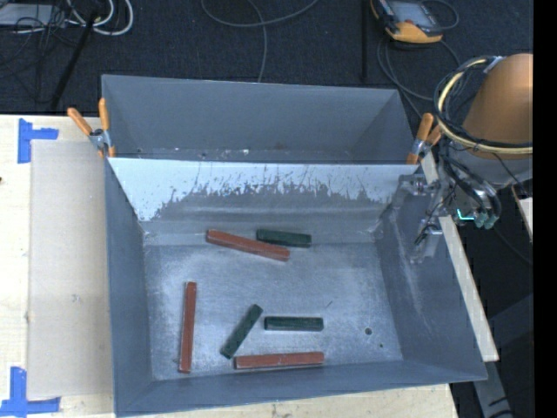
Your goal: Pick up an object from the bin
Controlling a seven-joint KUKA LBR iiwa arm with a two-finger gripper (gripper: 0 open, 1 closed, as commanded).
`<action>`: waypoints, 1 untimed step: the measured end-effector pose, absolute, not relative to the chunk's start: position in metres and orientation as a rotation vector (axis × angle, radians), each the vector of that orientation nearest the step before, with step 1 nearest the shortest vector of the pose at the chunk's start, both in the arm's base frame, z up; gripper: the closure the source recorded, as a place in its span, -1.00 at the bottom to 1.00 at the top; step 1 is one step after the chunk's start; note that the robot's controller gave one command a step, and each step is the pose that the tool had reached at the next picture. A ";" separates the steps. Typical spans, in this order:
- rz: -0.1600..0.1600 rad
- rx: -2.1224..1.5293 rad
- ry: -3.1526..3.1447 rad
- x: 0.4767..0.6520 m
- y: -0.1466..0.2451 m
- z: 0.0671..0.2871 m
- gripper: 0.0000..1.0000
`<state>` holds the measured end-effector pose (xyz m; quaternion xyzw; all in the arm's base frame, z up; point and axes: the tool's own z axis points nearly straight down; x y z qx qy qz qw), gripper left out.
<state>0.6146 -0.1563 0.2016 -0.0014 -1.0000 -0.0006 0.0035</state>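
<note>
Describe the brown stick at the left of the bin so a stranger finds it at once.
Start at the grey bin and go to the left of its floor. There a reddish-brown stick lies alone. Unlike the other sticks, it runs nearly straight up and down the view.

Dark carpeted floor (pixel 305 50) beyond, strewn with looping black cables (pixel 264 50) and white cords (pixel 122 9), beside a pale wooden tabletop (pixel 10 277)
</note>
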 end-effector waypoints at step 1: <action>-0.008 0.191 -3.128 0.594 -0.081 0.123 -1.00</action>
